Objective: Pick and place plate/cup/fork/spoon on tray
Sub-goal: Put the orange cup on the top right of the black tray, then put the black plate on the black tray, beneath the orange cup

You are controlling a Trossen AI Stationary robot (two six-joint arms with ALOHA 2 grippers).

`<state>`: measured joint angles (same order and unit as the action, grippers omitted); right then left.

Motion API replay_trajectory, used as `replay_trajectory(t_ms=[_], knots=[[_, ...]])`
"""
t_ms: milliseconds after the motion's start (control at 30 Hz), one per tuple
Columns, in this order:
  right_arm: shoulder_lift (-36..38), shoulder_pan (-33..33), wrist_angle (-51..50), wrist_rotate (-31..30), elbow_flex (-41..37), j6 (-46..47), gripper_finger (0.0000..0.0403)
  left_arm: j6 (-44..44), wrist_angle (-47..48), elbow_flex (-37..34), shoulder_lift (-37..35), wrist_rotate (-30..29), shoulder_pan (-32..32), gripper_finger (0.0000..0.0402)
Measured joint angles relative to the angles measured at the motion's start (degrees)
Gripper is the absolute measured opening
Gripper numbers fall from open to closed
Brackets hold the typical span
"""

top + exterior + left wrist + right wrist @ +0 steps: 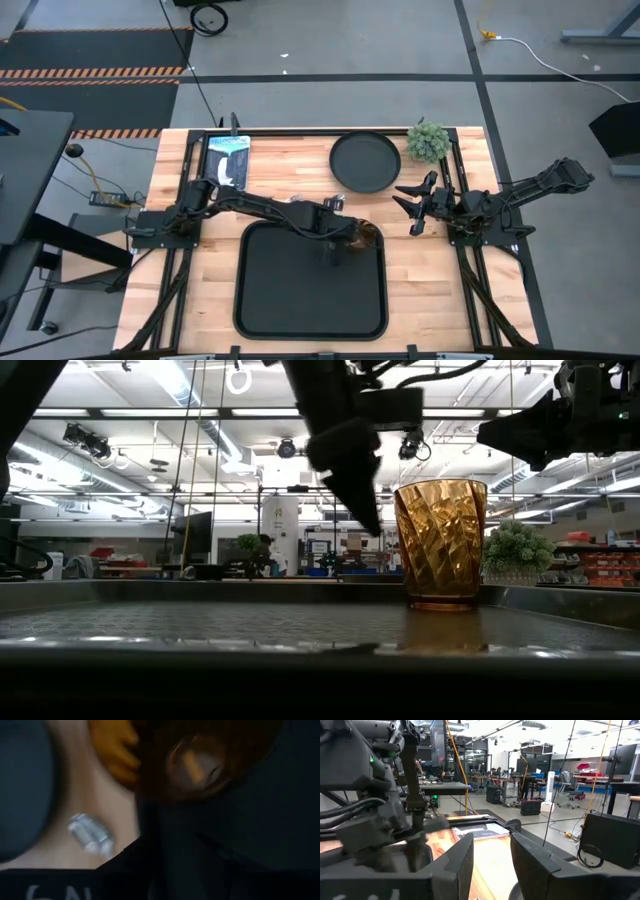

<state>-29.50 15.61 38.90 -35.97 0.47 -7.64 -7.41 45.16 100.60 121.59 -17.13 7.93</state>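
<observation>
Reaching across from the counter's (200,290) left edge, the left arm ends over the tray's (260,310) far right corner, where its gripper (336,243) hangs just beside the cup (366,233). From above the cup is little more than a brown smudge half under the gripper, but the low view shows it plainly: the amber tumbler (440,545) stands upright on the tray floor (200,622), with the left gripper's dark finger (350,480) tilted down to its left and a gap between them. Whether the left jaws are spread or pressed together I cannot tell; the left wrist view is dark and blurred, showing only an amber shape (197,765), an orange blur (112,750) and a small silver piece (90,835) on pale wood that could be cutlery, though too soft to name.

The plate (365,161) lies on the counter beyond the tray, apart from it, beside a small green plant (428,141). A printed booklet (228,160) sits at the far left.

The right arm waits at the counter's right edge, its gripper (412,205) raised with the jaws partly open and holding nothing; its wrist view shows the two fingers (535,860) apart. Neither fork nor spoon can be made out clearly in the high view.
</observation>
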Motion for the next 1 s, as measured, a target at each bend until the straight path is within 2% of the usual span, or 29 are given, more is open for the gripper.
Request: replay_trajectory(t_ms=[100,233,433,633,767,867,1000], knots=[[0.0,0.0,0.0,0.0,0.0,0.0,0.0137,-2.3,5.0,0.0,-0.2,-4.0,-1.0,0.0141],[0.0,0.0,0.0,0.0,0.0,0.0,0.0137,-2.3,9.5,0.0,-0.2,-4.9,-3.6,0.0141],[0.0,0.0,0.0,0.0,0.0,0.0,0.0137,-7.7,5.0,-2.9,-0.1,-5.0,-9.5,0.0133],[0.0,0.0,0.0,0.0,0.0,0.0,0.0137,-16.5,-7.4,-7.3,-0.1,-4.9,-14.2,0.0126],[0.0,0.0,0.0,0.0,0.0,0.0,0.0137,-19.9,-10.8,-8.3,-0.1,-4.9,-16.1,0.0126],[0.0,0.0,0.0,0.0,0.0,0.0,0.0137,-19.4,-11.1,-8.2,-0.1,-4.9,-17.1,0.0126],[0.0,0.0,0.0,0.0,0.0,0.0,0.0137,-18.8,-2.7,-8.2,-0.3,-5.1,-17.2,0.0126]])
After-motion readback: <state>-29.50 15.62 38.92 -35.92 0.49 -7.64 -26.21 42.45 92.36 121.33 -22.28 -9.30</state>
